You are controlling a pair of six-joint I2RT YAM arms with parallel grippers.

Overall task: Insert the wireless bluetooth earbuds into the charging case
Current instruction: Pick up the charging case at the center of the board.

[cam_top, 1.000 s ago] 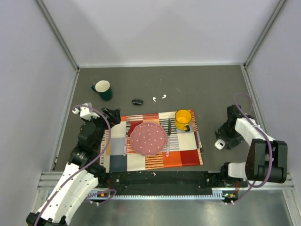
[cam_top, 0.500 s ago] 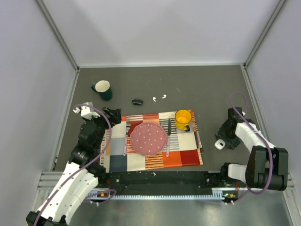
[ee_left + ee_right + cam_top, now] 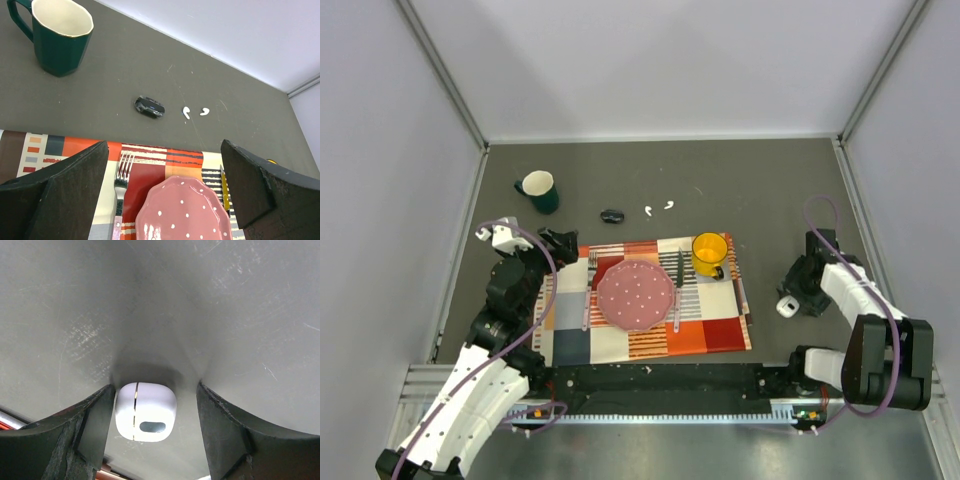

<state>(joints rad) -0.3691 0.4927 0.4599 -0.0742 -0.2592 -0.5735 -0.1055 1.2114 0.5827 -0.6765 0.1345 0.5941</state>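
Note:
The two white earbuds (image 3: 648,211) (image 3: 668,205) lie side by side on the dark table beyond the placemat; they also show in the left wrist view (image 3: 186,113) (image 3: 204,112). The white charging case (image 3: 786,306) lies shut on the table at the right. My right gripper (image 3: 798,292) is open and down over it; in the right wrist view the case (image 3: 145,411) sits between the fingers, close to the left finger (image 3: 92,432) and with a gap to the right one. My left gripper (image 3: 560,245) is open and empty above the placement's left end (image 3: 165,195).
A green mug (image 3: 538,190) stands at the back left. A black oval object (image 3: 611,215) lies left of the earbuds. The checked placemat (image 3: 710,335) holds a pink plate (image 3: 635,294), a fork, a knife and a yellow mug (image 3: 709,253). Walls enclose the table.
My right gripper has turned a little in place over the case. The case, the earbuds and my left arm have not moved.

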